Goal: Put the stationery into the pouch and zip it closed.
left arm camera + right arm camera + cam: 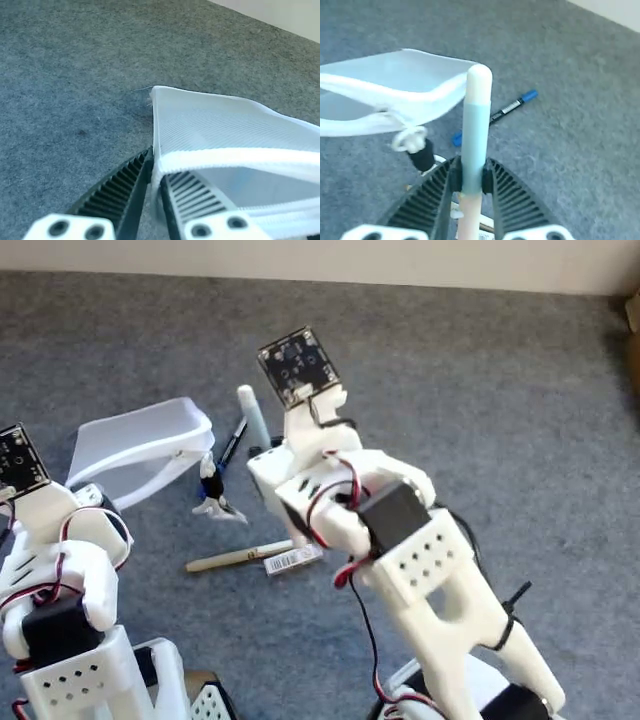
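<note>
A white mesh pouch (140, 448) (225, 130) (395, 85) is held up off the grey carpet, mouth open. My left gripper (154, 165) is shut on its corner edge. My right gripper (471, 172) (265, 458) is shut on a pale blue and white pen (475, 125) (252, 415), whose tip points up beside the pouch's mouth. On the carpet lie a black marker with a blue cap (512, 106) (232, 442), a black clip (212, 486) (422, 156), a beige pen (238, 557) and a small white block with a barcode label.
Grey carpet (500, 390) stretches open to the right and far side. The left arm's base (90, 670) stands at the near left, the right arm's body (430, 580) at the near centre. A pale wall edge (400, 265) runs along the far side.
</note>
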`<state>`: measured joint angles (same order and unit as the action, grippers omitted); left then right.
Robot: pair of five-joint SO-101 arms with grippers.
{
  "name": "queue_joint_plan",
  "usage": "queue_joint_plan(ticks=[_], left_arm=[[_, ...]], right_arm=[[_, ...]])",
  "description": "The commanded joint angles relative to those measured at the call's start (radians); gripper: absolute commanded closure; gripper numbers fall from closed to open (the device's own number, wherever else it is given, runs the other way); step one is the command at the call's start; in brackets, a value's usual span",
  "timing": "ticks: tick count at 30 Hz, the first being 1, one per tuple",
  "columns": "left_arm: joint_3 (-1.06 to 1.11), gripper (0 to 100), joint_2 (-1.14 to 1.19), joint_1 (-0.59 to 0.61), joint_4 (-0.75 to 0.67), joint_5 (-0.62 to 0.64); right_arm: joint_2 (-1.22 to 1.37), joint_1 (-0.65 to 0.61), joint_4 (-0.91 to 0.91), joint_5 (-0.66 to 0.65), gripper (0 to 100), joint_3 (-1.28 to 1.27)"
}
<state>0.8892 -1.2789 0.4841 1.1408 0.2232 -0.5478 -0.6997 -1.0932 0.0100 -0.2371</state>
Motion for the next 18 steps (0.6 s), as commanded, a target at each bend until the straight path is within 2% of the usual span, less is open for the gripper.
queue_joint_plan(ticks=[1, 6, 9, 15, 18], left_arm=[[-0.015, 99, 0.005, -0.067, -0.028, 0.014], [-0.015, 99, 0.005, -0.076, -0.028, 0.012], [-0.013, 99, 0.005, -0.074, -0.028, 0.012], [-0.010, 99, 0.005, -0.074, -0.028, 0.012], [-0.010, 99, 0.005, -0.074, -0.026, 0.012]], right_arm=[[-0.082, -0.045, 0.022, 0.011, 99.3, 0.012], [-0.191, -0.085, 0.096, 0.011, 99.3, -0.004], [-0.266, -0.088, 0.205, 0.011, 99.3, -0.079], [-0.423, -0.096, 0.599, 0.011, 99.3, -0.366], [-0.510, -0.143, 0.819, 0.006, 99.3, -0.527]])
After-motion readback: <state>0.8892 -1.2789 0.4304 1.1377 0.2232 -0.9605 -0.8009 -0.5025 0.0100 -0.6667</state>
